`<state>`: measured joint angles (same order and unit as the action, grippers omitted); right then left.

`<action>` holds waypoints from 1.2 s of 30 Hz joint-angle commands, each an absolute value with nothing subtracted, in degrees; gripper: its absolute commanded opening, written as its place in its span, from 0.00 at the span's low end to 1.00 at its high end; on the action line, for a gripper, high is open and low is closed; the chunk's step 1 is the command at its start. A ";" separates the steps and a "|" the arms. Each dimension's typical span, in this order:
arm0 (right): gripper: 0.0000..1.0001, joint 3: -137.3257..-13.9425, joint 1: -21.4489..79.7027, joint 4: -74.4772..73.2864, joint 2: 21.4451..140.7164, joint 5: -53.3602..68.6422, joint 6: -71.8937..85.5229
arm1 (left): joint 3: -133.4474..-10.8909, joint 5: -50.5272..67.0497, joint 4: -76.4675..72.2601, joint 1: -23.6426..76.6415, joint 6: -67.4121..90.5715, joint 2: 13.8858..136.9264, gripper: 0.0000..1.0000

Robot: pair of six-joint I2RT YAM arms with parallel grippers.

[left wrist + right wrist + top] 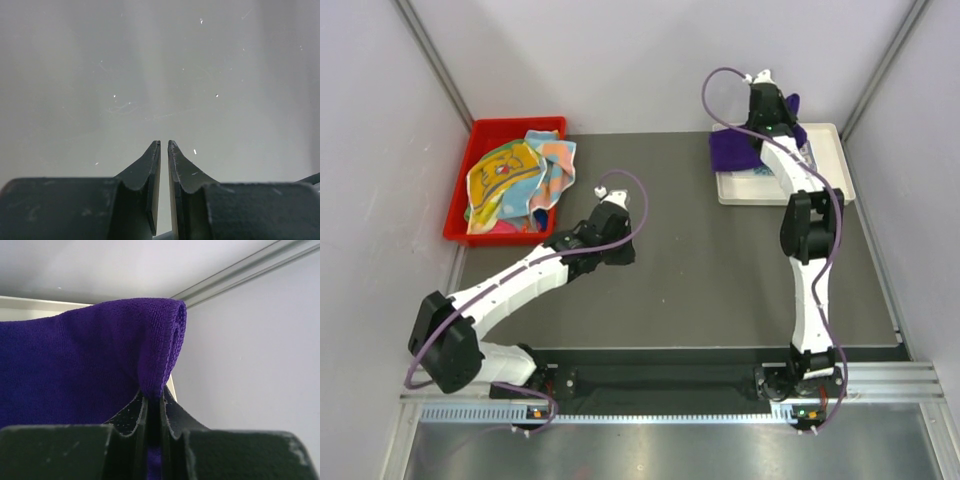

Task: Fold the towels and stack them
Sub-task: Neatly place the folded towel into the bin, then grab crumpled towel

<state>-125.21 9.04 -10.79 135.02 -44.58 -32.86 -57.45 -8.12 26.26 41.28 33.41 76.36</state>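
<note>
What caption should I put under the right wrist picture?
The right gripper pinches a fold of the purple towel beside a grey wall.

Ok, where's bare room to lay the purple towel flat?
Bare mat between the left arm and right arm, and the strip between red bin and white tray. Crowded: the tray, under the purple towel pinched by the right gripper; the bin holds bunched towels.

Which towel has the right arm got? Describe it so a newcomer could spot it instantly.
Start at the white tray, far right of the table. The purple towel lies over its left edge, one fold pinched in the right gripper. It is plain deep purple; the towels in the red bin are multicoloured.
</note>
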 commanded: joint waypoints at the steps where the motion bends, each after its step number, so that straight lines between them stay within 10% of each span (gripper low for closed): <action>1: 0.07 -124.28 5.63 -10.11 130.86 -40.53 -28.66 | -60.47 -7.12 23.12 41.13 32.87 77.17 0.16; 12: 0.88 -125.85 -1.39 -17.65 133.86 -29.89 -12.75 | -61.08 -5.98 22.77 41.13 33.31 79.45 0.17; 26: 1.00 -119.81 -3.43 -24.79 117.00 -14.61 8.85 | -66.26 -10.01 23.11 41.13 34.54 80.33 0.19; 36: 1.00 -86.16 13.60 -13.29 93.54 -8.27 18.54 | -78.57 -26.17 29.44 25.96 37.09 83.49 0.43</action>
<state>-92.49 5.80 -18.87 97.41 -11.70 14.50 -74.48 -16.67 27.42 32.18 35.14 82.06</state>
